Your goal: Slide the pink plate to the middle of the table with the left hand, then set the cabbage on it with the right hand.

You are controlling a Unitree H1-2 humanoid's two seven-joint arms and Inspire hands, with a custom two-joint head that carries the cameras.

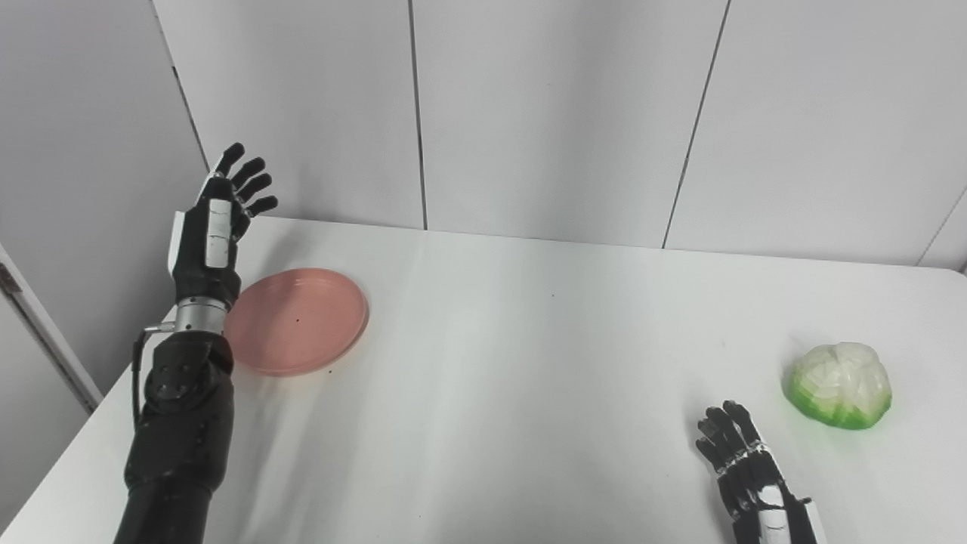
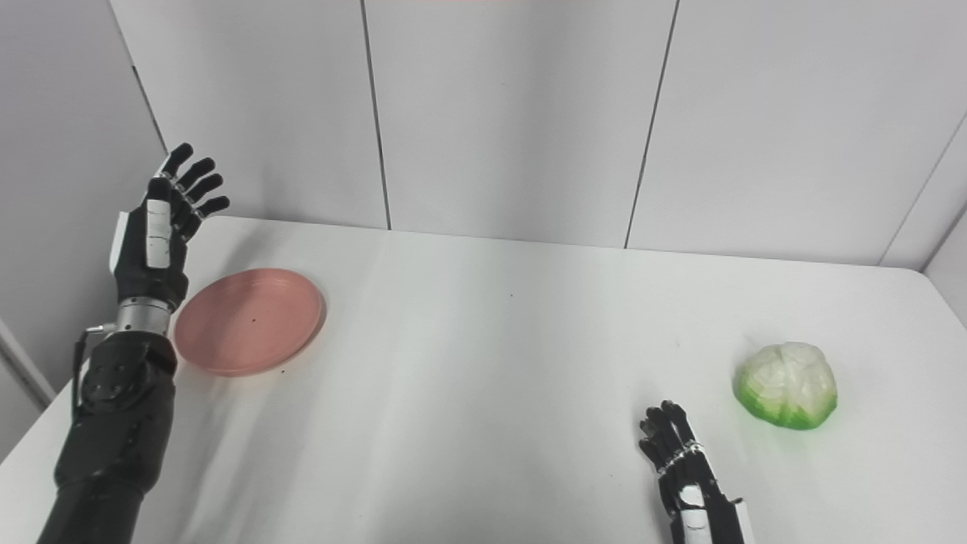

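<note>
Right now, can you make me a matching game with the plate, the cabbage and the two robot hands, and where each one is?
Things:
1. pink plate
2. cabbage
3. left hand
4. right hand

Places:
A. low over the table near its front edge, just left of the cabbage
B. raised, fingers spread, beside the plate's left edge
C. lying on the table's left side
D. sitting on the table's right side

Pairs: 1-C, 2-D, 3-B, 4-A
</note>
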